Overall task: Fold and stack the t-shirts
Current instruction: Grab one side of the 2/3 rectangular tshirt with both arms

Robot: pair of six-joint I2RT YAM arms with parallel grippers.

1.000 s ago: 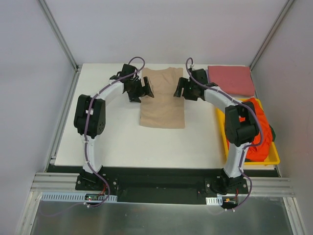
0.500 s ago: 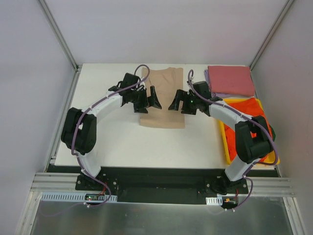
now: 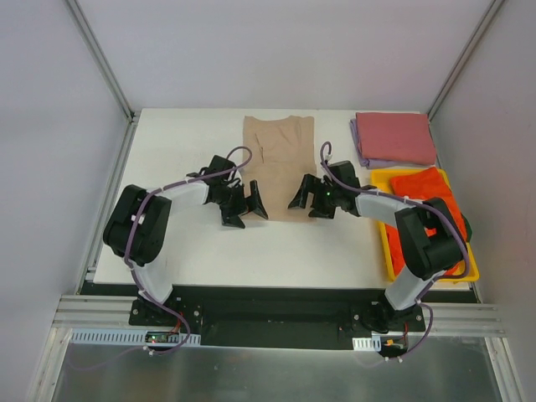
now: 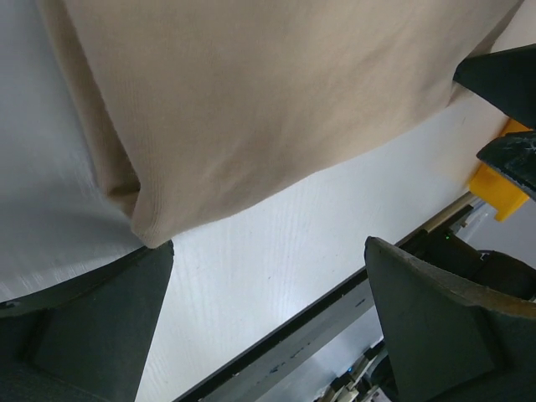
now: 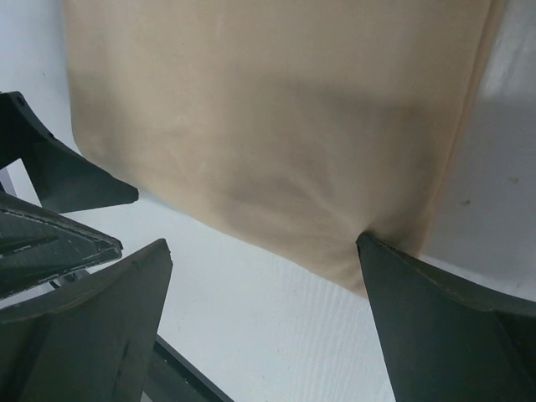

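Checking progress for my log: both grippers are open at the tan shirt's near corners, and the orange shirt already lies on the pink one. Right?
No. The orange shirt is not on the pink shirt; it lies in the yellow tray, as the top view shows. The rest holds: the left gripper and right gripper are open at the near corners of the tan shirt.

Left gripper point(image 3: 245, 207): moved from the far left side of the tan t-shirt point(image 3: 278, 159) back to its near left corner, jaws spread.
Right gripper point(image 3: 303, 197): moved likewise to the near right corner, jaws spread.
Tan t-shirt: far half uncovered; outline seemingly unaltered.
Lavender t-shirt point(image 3: 358, 142): edge emerged beneath the pink-red t-shirt point(image 3: 394, 136).
Orange-red t-shirt point(image 3: 427, 188): more exposed in the yellow tray point(image 3: 389, 255).
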